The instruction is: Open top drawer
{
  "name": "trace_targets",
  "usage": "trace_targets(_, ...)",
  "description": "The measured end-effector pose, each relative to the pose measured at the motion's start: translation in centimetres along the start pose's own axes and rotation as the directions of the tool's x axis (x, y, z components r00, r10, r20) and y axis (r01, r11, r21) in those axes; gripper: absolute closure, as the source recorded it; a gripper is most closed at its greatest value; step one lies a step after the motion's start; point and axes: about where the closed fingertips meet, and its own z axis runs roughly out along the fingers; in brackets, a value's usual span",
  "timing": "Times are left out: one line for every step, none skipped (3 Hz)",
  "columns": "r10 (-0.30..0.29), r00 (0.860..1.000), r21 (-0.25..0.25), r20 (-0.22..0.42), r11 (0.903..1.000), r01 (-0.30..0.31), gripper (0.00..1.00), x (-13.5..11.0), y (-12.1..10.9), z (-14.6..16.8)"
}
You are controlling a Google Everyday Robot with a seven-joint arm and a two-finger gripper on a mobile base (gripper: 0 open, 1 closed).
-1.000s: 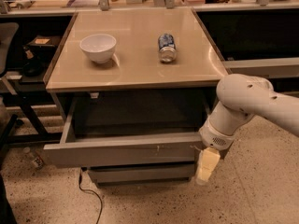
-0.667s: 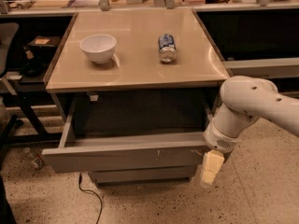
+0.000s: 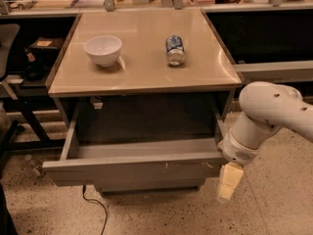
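Camera view: the top drawer (image 3: 132, 173) stands well out of the cabinet, its grey front panel low in the frame at about 6 o'clock and its bare inside open to sight under the table top (image 3: 142, 75). Set against a second ago, the front panel has slid a little further toward the camera, and more of the drawer floor shows behind it.

The gripper (image 3: 230, 182) hangs at about 4 o'clock, pointing down, just beside the right end of the drawer front. It has drifted slightly down and to the right as the panel moved. It is open, but whether it touches the panel's corner cannot be told. The white arm (image 3: 266, 114) bends in from 3 o'clock.

On the table top a white bowl (image 3: 103, 49) sits at 11 o'clock and a can (image 3: 175, 50) lies at 12 o'clock, well apart, neither disturbed.

By my judgement the pull is nearly done: the drawer looks open enough to count, with only the backing away left.
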Motion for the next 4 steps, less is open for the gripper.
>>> trace_targets(0.001, 1.0, -0.009, -0.008, 1.0, -0.001, 0.0, 0.9, 0.8, -0.3)
trace_targets(0.001, 1.0, -0.009, -0.008, 1.0, -0.001, 0.0, 0.6, 1.0, -0.5)
trace_targets(0.002, 1.0, -0.021, -0.017, 0.9998, -0.002, 0.0, 1.7, 2.1, -0.8)
trace_targets(0.002, 1.0, -0.021, -0.017, 0.9998, -0.002, 0.0, 1.3, 2.3, -0.8)
